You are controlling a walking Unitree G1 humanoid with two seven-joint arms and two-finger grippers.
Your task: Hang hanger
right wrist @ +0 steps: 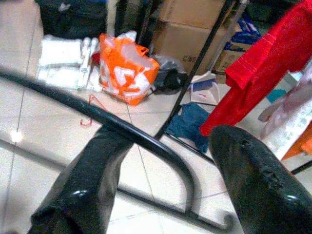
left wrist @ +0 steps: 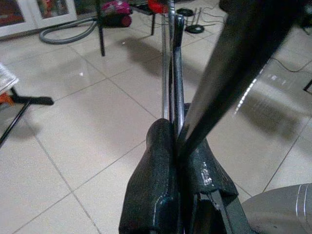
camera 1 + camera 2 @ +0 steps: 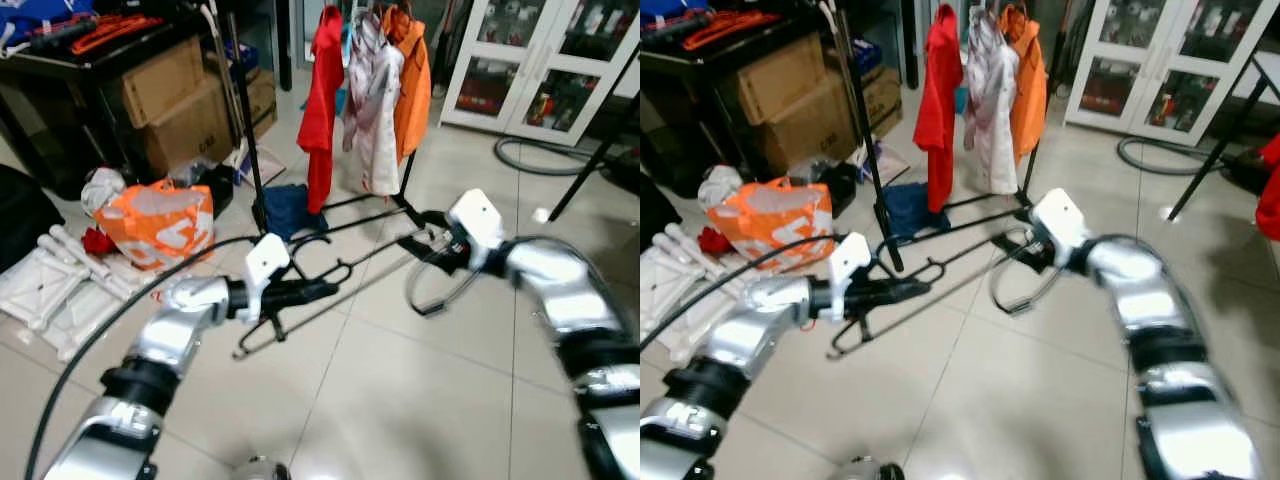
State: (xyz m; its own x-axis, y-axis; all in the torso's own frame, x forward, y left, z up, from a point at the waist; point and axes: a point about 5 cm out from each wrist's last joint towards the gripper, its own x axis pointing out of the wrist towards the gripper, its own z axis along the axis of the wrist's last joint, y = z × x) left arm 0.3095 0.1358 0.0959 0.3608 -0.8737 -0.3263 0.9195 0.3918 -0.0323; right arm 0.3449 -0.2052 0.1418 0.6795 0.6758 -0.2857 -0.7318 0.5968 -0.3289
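Left gripper [image 3: 318, 291] clamped on the black hanger [image 3: 300, 315] — right gripper [image 3: 418, 232] spread open astride its far end

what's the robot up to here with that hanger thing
The robot holds a black wire hanger out in front of it. The left gripper is clamped on the hanger's middle; the right gripper has open fingers around the far end. Ahead stands a black clothes rack carrying red, white and orange garments. The hanger isn't hung yet.

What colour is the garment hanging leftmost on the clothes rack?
Red: the garment shows best in the left eye view.
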